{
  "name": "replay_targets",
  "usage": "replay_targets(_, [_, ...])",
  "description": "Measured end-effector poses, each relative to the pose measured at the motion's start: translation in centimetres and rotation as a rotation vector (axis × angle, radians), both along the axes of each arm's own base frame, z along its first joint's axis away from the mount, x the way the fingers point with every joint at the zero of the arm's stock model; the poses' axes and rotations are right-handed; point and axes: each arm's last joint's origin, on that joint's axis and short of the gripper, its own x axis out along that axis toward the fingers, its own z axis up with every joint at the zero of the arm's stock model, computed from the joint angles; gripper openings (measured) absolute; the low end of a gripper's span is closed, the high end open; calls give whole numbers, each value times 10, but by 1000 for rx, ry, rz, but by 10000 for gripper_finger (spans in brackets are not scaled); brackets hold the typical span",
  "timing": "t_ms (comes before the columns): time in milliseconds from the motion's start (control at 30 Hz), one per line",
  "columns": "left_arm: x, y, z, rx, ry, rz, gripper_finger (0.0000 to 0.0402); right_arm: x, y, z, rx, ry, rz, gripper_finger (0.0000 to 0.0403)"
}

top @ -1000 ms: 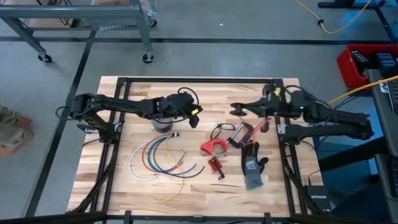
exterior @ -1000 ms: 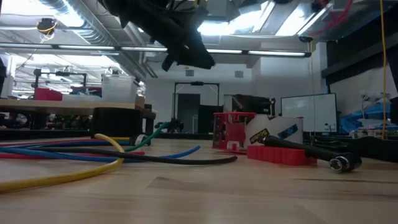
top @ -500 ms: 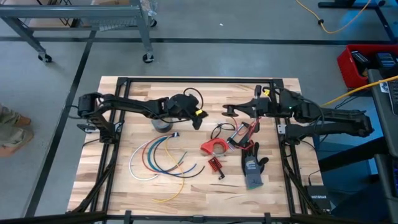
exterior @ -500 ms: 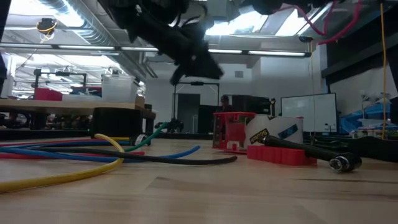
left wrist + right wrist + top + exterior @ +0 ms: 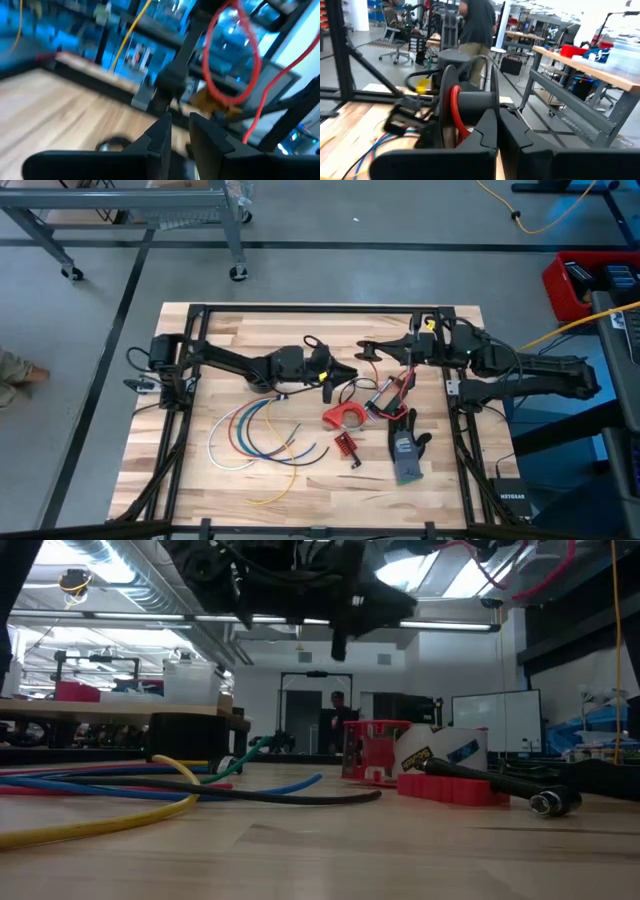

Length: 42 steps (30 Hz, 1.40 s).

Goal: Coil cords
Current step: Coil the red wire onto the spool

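Observation:
Several cords (image 5: 262,435) (white, blue, red, green, yellow) lie in curved arcs on the wooden table's left half, and show close up in the low view (image 5: 150,790). My right gripper (image 5: 363,351) hangs level above the table's far middle, shut on the rim of a black spool with a long red cord (image 5: 403,383) on it. That cord makes a loop in the air (image 5: 230,55). My left gripper (image 5: 345,375) points level at it from the left. Its fingers (image 5: 165,127) are open by a narrow gap with nothing between them. My right gripper has the black spool with the red cord, whose arc (image 5: 453,107) rises just beside its shut fingers. The fingers themselves hide the place of contact. They reach level from the table's right. The cord hangs slack below the arm, and its lower run (image 5: 398,390) comes down near the red holder.
A black cord loop (image 5: 352,390), a red holder (image 5: 345,417), a small red ribbed piece (image 5: 347,445) and a grey glove (image 5: 405,450) lie right of centre. A black frame (image 5: 300,308) edges the table. A person stands in the room behind (image 5: 477,25).
My left gripper has swung toward the table's right and risen a little. It has tipped from slanting down to pointing level at the right gripper. My right gripper has edged toward the left with the spool of red cord, still shut.

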Motion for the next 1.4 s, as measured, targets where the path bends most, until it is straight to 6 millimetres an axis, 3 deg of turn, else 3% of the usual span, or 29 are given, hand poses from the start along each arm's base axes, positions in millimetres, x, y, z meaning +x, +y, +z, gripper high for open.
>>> replay_targets(233, [15,-5,2,137,-122,41,61,19,-3,-6,-1,8,-6,3])
replay_targets(467, [17,-17,6,247,-136,20,61,26,-7,-13,-1,48,-131,3])
replay_targets(800, [18,-20,-2,187,-56,2,62,26,-8,-11,-22,28,-168,3])
replay_targets(1000, [18,-16,-8,68,0,8,105,26,-8,-11,-26,31,-176,3])
replay_targets(1167, [17,-12,-6,76,-25,41,154,26,-8,-11,-26,31,-180,3])
replay_targets(1400, [17,-14,3,146,-118,44,164,25,-11,-12,-28,40,-260,3])
